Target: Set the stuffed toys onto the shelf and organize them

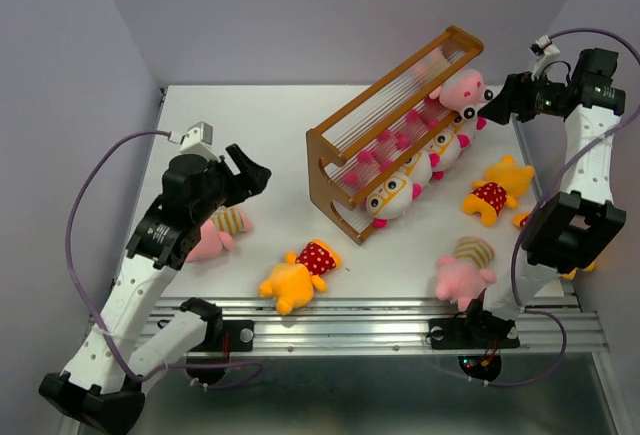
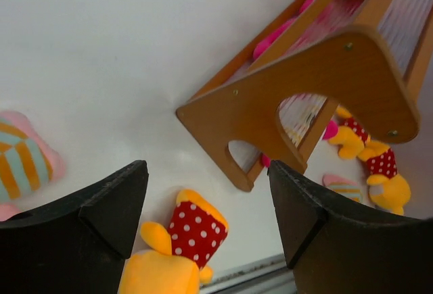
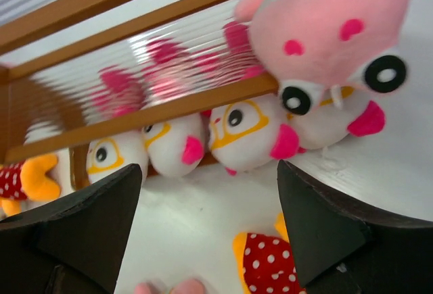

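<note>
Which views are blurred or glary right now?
Right wrist: the close pink plush toy is soft, and thin rods of the orange-brown wooden shelf smear into pale streaks. Left wrist: shelf panel crisp, white table washed out. Top external: even light, faint shadows, sharp.

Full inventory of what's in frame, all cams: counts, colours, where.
shelf: one, orange-brown wood, two tiers, mid-table.
pink toys: three, pink; one at the upper tier's right end, one on the table under the left arm, one near the front edge, right.
white-faced toys: at least three, orange glasses, in a row on the lower tier.
yellow-orange toys: two in full view, red polka-dot clothing, on the table; a third partly hidden behind the right arm.
table: one, white.
cables: two, purple, one per arm.
left gripper: black, open, empty, left of the shelf.
right gripper: black, open, empty, beside the shelved pink toy.
</note>
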